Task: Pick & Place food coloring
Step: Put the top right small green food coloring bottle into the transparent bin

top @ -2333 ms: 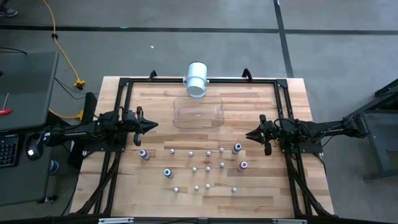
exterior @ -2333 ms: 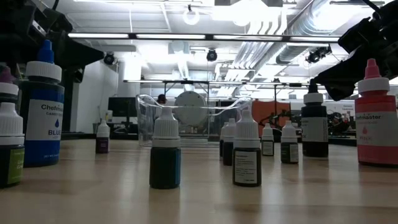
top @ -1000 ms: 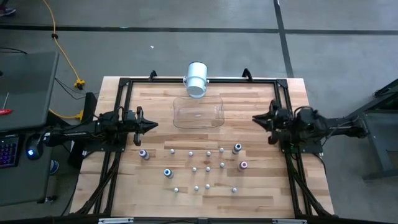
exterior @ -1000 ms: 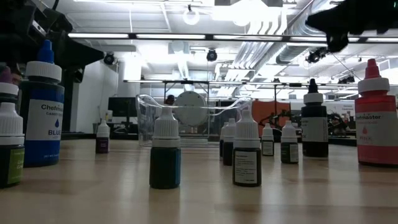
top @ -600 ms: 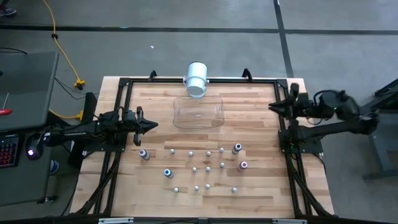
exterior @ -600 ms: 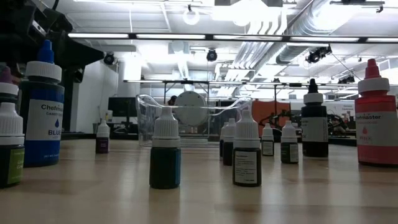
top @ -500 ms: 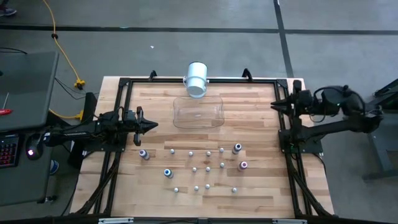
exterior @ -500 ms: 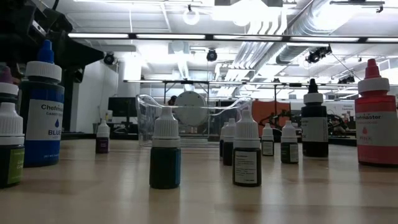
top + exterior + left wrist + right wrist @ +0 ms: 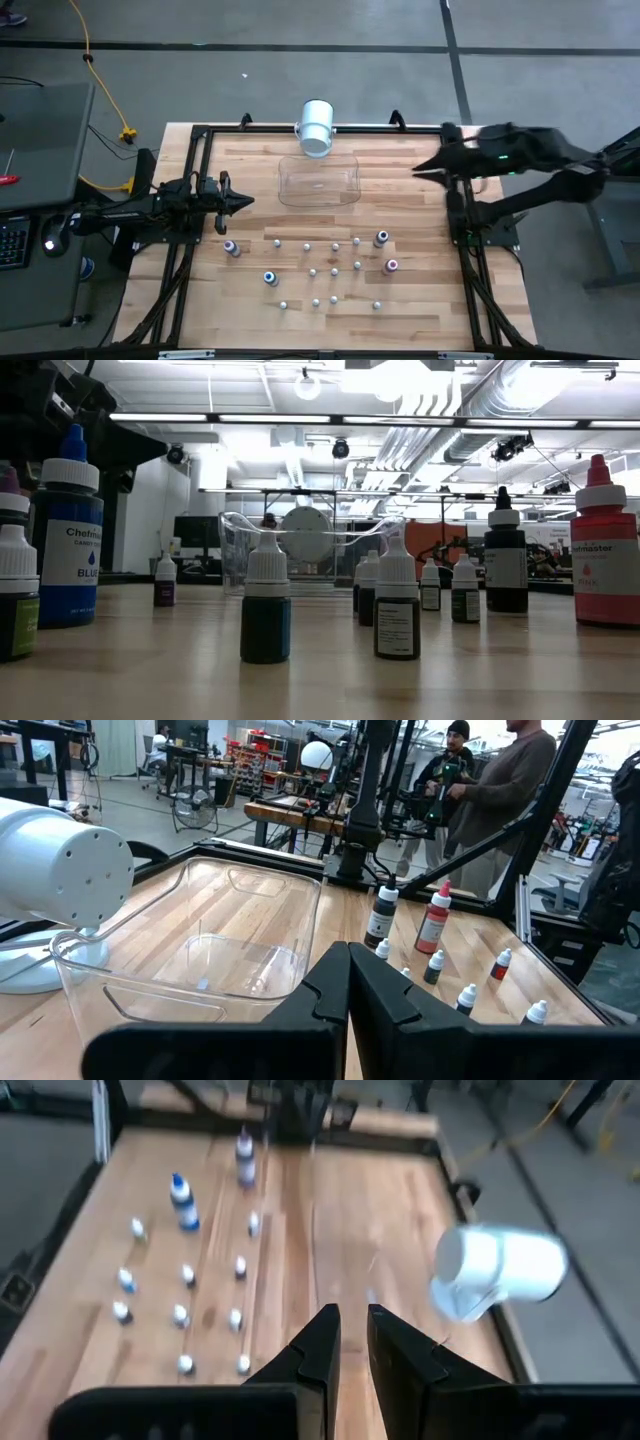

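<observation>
The food coloring bottles [image 9: 330,265] stand upright on their bases on the near half of the wooden table, several tiny white-capped ones with a few bigger ones, blue [image 9: 68,530] and pink [image 9: 603,545], around them. My left gripper [image 9: 248,202] hovers shut and level at the table's left, pointing at the clear tub; its fingers meet in the left wrist view [image 9: 347,955]. My right gripper [image 9: 418,170] hangs high over the table's right side, tipped downward, a narrow gap between its fingers [image 9: 352,1320] and nothing in it. It looks down on the bottles [image 9: 182,1200].
A clear plastic tub [image 9: 319,180] sits at the middle far side, with a white cylinder [image 9: 316,127] on a stand just behind it. A black frame [image 9: 200,135] runs around the table's edges. People [image 9: 500,790] stand in the room beyond the table.
My right gripper has risen well above the table, out of the low view. It first drew back toward the far right corner, then swung out toward the tub and tipped from level to pointing downward. The bottles and my left gripper have stayed put.
</observation>
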